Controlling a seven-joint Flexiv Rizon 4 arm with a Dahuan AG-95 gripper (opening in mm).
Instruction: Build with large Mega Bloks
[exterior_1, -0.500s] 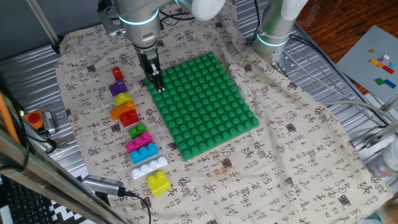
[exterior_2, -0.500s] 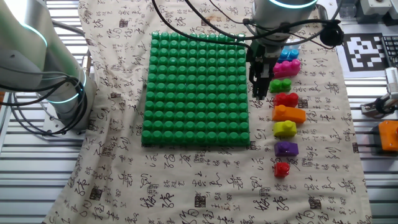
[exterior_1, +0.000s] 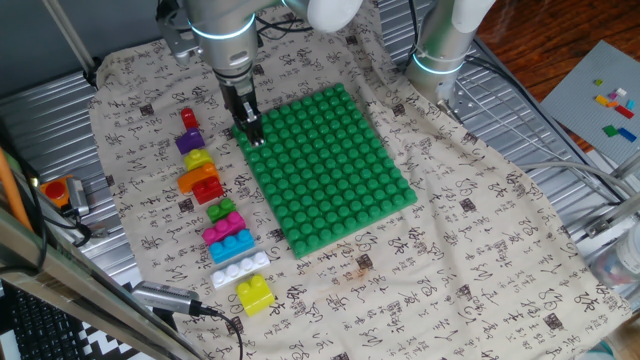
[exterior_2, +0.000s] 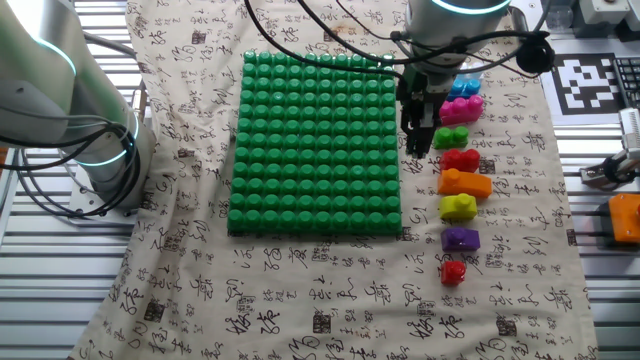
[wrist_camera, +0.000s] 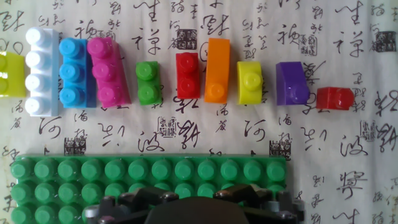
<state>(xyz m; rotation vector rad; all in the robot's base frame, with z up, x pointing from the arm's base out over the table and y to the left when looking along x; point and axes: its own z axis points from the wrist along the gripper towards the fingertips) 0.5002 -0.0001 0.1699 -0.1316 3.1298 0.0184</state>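
Almost nothing has moved in the last half second: the hand (exterior_1: 256, 138) still hovers over the green baseplate (exterior_1: 330, 170) edge, apparently empty, grip unclear. The Mega Bloks (wrist_camera: 186, 76) remain rowed alongside, building unstarted.

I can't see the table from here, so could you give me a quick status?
Gripper empty, over baseplate edge. Mega Bloks untouched in their row on the cloth. Nothing in the way.
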